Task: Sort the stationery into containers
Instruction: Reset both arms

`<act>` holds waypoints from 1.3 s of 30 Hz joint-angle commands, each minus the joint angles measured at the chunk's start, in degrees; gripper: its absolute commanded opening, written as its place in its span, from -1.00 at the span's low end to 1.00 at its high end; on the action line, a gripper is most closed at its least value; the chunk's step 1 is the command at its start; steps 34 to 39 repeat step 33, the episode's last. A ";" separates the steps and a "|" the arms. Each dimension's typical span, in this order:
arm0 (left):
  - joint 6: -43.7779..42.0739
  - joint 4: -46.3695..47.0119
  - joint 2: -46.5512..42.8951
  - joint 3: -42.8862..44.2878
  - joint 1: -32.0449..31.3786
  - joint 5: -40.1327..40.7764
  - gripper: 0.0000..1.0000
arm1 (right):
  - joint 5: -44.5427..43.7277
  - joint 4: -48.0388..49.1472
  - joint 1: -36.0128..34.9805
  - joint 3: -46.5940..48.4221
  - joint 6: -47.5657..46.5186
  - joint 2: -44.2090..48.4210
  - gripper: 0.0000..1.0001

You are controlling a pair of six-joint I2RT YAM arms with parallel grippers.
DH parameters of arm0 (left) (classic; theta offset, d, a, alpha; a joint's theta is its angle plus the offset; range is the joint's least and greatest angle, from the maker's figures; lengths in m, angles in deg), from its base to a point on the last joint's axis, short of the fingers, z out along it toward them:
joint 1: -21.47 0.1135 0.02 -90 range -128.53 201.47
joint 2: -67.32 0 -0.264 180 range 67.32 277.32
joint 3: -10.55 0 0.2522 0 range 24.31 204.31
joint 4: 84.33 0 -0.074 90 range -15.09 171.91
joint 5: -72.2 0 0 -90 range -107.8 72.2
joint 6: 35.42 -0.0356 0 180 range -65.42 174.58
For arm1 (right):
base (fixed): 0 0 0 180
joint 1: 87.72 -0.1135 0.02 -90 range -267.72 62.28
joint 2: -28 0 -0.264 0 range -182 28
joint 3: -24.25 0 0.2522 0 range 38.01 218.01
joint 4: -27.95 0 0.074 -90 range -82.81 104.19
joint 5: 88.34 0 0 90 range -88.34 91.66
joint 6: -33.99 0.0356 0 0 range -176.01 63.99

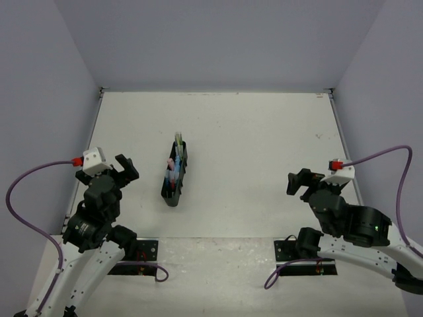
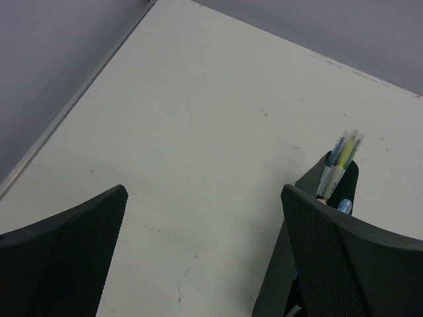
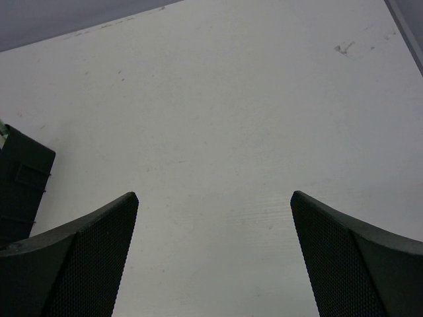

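One black organiser (image 1: pixel 171 194) holds perhaps three pens (image 2: pixel 344 155) at its far end; left pincer (image 2: pixel 203 191), right pincer (image 3: pixel 213 195) wide, empty.

The black organiser (image 1: pixel 172 198), pens (image 1: pixel 178 140) poking from its far end, stands left of centre; open table (image 1: pixel 264 145) lies all around it.

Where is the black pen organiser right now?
In the top view the organiser stands on the table left of centre, close to the left gripper, far from the right gripper, pens inside.
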 commanded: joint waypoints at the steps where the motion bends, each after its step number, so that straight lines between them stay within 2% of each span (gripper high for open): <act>1: -1.91 2.73 0.53 -0.52 0.32 -0.39 1.00 | -3.49 1.60 -0.05 -0.92 2.71 0.04 0.97; 39: -2.79 4.42 -0.62 -2.02 0.34 -1.71 1.00 | -1.84 1.60 -0.07 -1.27 2.70 3.01 0.97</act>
